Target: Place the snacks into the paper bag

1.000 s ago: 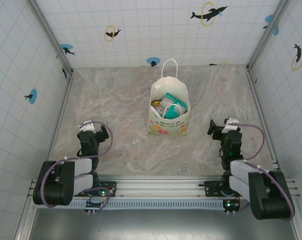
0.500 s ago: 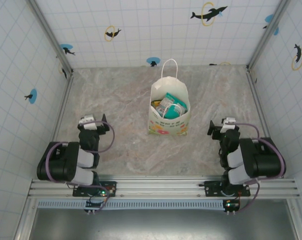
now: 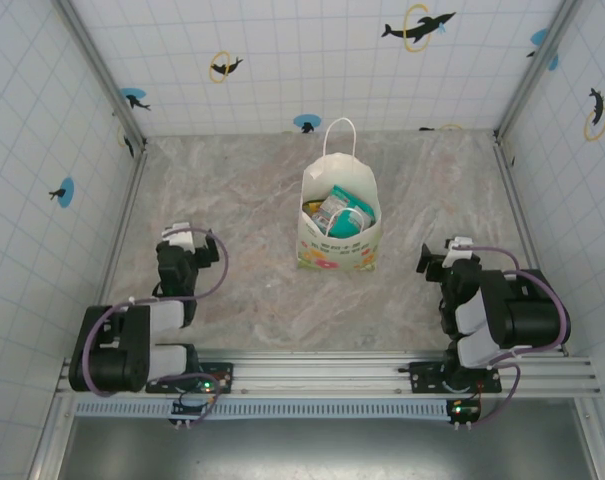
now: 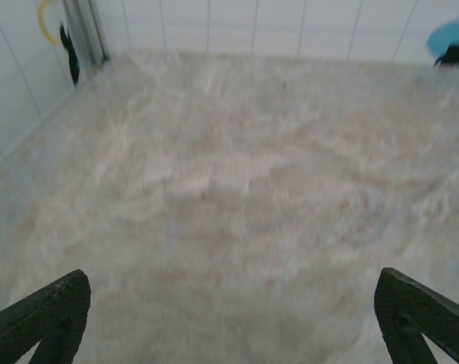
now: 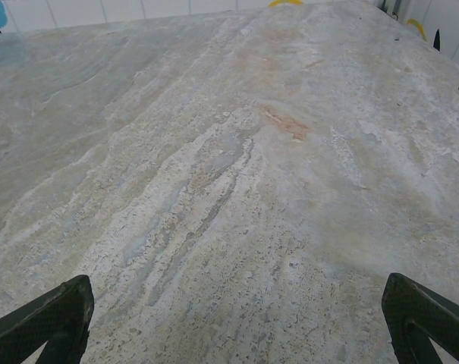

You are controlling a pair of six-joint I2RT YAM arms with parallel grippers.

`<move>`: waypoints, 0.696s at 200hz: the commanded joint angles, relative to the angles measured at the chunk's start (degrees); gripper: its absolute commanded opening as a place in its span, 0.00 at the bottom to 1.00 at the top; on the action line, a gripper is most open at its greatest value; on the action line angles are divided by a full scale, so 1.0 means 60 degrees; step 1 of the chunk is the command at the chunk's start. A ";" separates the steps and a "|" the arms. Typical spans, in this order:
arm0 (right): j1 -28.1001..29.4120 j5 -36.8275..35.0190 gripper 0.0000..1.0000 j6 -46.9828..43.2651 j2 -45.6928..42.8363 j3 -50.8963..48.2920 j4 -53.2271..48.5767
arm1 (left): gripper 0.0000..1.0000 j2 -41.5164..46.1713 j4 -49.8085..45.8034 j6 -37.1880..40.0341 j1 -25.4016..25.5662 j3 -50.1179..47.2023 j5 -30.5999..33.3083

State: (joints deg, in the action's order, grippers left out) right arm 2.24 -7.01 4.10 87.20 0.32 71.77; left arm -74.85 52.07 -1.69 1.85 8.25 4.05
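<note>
Both tools: left gripper (image 4: pixel 231 322) and right gripper (image 5: pixel 233 322) spread wide, grasping nothing, low over bare table (image 3: pixel 242 200) near own bases.
Bag spot: paper bag (image 3: pixel 338 252) upright mid-table, well apart from either arm, mouth open upward, one loop handle (image 3: pixel 341 119) standing at the far rim, the other drooping at the near rim.
Contents: snacks (image 3: pixel 334 210) inside the bag, teal-white packet (image 3: pixel 346 224) on top, others beneath hard to tell apart; none seen loose on the marble.
Stage, as judged: packing apparently complete; little to do beyond keeping clear.
Risk, tipping: tall, light and free-standing; liable to topple and spill packets if clipped by an arm swinging across the middle.
Risk, handles: easy to snag on an open finger during any reach over the mouth, dragging the bag along.
Risk, top packet: lying high near the rim; likely to slide out on a jolt.
Risk, missed packet: possibly one hidden behind the bag from above; cannot tell.
Safest course: no further reach toward the centre without cause.
</note>
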 commanded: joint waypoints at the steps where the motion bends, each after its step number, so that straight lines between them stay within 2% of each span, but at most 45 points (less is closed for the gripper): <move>1: -0.0047 0.0027 1.00 0.0064 -0.0016 -0.0064 0.0089 | 0.98 -0.0469 0.0627 -0.0009 -0.0083 -0.0480 0.0130; 24: -0.0048 0.0037 1.00 0.0064 -0.0026 -0.0054 0.0049 | 0.98 -0.1284 0.2843 -0.0271 -0.0341 -0.1326 0.0157; 40: -0.0044 0.0040 1.00 0.0064 -0.0028 -0.0053 0.0043 | 0.98 -0.2313 0.5252 -0.0583 -0.0536 -0.1846 0.0337; 52: -0.0062 0.0036 1.00 0.0066 -0.0021 -0.0053 0.0054 | 0.98 -0.1846 0.3916 -0.0865 -0.0711 -0.1700 0.0373; 65: -0.0066 0.0040 1.00 0.0070 -0.0016 -0.0053 0.0043 | 0.98 -0.2161 0.4807 -0.0971 -0.0762 -0.1796 0.0462; 80: -0.0066 0.0058 1.00 0.0080 -0.0016 -0.0053 0.0040 | 0.98 -0.1925 0.3950 -0.0925 -0.0762 -0.1642 0.0551; 90: -0.0080 0.0067 1.00 0.0079 -0.0016 -0.0053 0.0040 | 0.98 -0.2038 0.4334 -0.0913 -0.0762 -0.1702 0.0568; 139: -0.0168 0.0245 1.00 0.0130 -0.0008 -0.0054 0.0080 | 0.98 -0.1984 0.4135 -0.0795 -0.0683 -0.1667 0.0627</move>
State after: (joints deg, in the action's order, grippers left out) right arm 1.87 -6.13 4.47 87.20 0.32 71.13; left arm -86.89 74.67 -6.07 -2.35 0.25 6.94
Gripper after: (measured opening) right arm 0.998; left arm 0.979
